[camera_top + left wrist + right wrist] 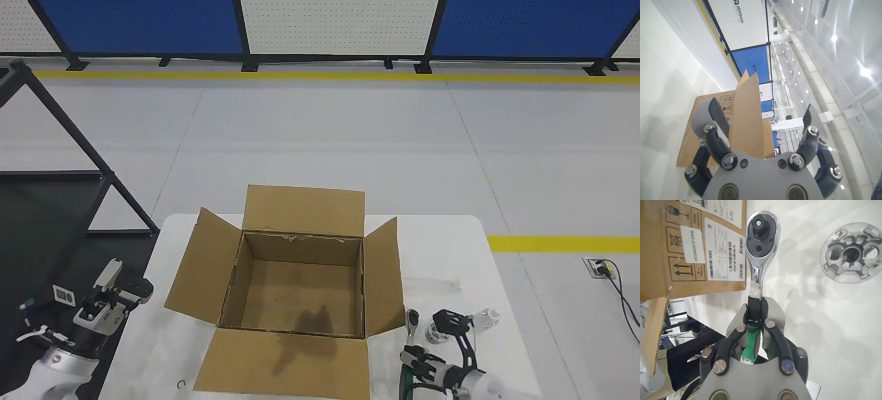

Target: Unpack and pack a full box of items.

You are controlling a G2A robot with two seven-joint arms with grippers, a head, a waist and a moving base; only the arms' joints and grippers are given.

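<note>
Since the box [303,210] looks empty, right gripper [754,310] clamps the ratchet [762,237] handle, probably to set it down on the table, unpacking; left gripper [761,106] wide open.

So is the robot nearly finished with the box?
About halfway, it seems. The box looks empty, so unpacking appears nearly done. The right gripper, jaws shut, holds a ratchet wrench beside it; a round metal part lies on the table. Packing them back is left.
</note>
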